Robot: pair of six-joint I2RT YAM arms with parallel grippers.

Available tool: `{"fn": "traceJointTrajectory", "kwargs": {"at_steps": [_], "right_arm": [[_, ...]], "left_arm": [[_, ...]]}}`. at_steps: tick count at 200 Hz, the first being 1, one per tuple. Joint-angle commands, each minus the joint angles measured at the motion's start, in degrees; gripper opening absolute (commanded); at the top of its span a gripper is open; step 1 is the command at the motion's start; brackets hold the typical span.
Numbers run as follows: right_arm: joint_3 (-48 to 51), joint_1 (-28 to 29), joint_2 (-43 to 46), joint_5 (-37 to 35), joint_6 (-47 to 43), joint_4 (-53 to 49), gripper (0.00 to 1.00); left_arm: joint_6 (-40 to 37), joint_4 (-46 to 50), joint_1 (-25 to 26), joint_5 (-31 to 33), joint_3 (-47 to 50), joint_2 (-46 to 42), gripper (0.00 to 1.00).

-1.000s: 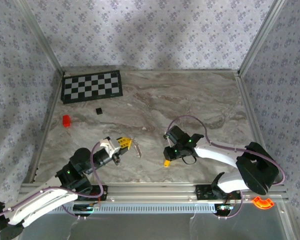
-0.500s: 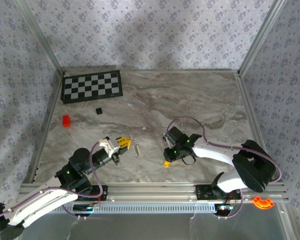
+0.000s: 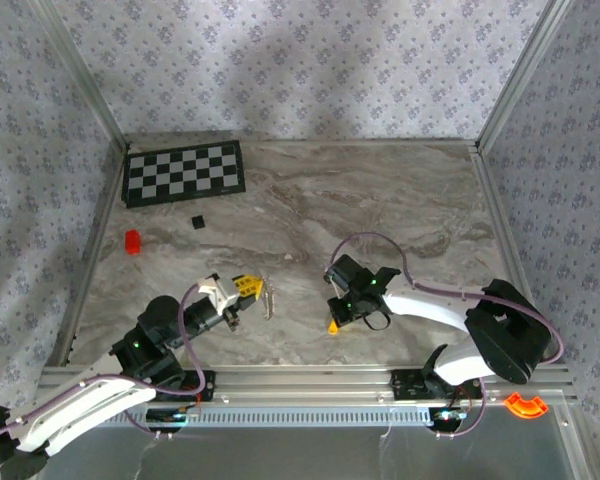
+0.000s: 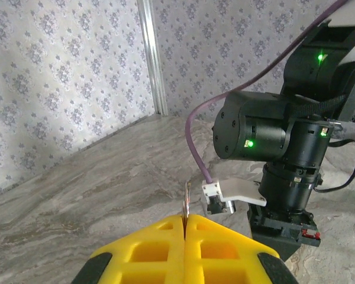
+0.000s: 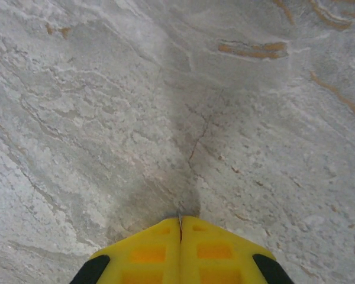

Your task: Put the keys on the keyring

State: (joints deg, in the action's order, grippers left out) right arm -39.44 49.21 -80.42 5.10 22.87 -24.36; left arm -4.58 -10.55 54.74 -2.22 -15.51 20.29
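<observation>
Looking near the tabletop's front edge, we find left gripper pinching seemingly the keyring, right gripper closed alongside, red block and black cube well apart toward the left edge.

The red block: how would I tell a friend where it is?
Start at the checkered mat in the far left corner of the table. A little toward the near edge from the mat's left end sits the red block. Its nearest neighbour, a black cube, lies further right.
</observation>
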Motion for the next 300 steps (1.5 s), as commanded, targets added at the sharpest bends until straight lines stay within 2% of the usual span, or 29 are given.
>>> {"fn": "traceJointTrajectory", "kwargs": {"at_steps": [1,50,101,138,170,242,255,280,300], "right_arm": [[-2.88,0.88,0.31,-2.26,0.19,-6.31,0.04],[-9.60,1.59,-4.23,-5.63,1.61,-20.85,0.03],[-12.97,2.16,-9.09,-2.45,0.12,-28.57,0.03],[-14.35,1.85,-11.13,-2.46,-1.38,-30.32,0.04],[-14.90,1.67,-11.42,-2.76,-1.06,-28.95,0.10],[-15.66,1.23,-8.17,-7.02,1.78,-28.54,0.28],[-14.94,1.25,-5.85,-8.12,2.48,-26.94,0.35],[-10.94,1.98,0.42,-7.26,6.68,-22.56,0.58],[-6.61,2.86,5.68,-8.10,10.92,-18.85,0.62]], "left_arm": [[1.32,-2.90,-0.20,-1.24,-0.49,0.21,0.00],[1.88,-2.74,-0.25,-1.26,-0.50,-0.28,0.00],[2.02,-2.21,-0.25,-1.26,-0.30,-1.35,0.00],[1.94,-2.20,-0.25,-1.09,-0.32,-0.96,0.00],[2.12,-2.85,-0.20,-1.30,-0.26,-0.06,0.00],[1.64,-1.93,-0.29,-0.88,-0.40,-1.38,0.00],[1.65,-2.09,-0.34,-0.75,-0.30,-1.46,0.00],[1.60,-2.38,-0.34,-0.86,-0.22,-1.13,0.00],[1.63,-2.34,-0.34,-0.99,-0.27,-1.30,0.00]]}}
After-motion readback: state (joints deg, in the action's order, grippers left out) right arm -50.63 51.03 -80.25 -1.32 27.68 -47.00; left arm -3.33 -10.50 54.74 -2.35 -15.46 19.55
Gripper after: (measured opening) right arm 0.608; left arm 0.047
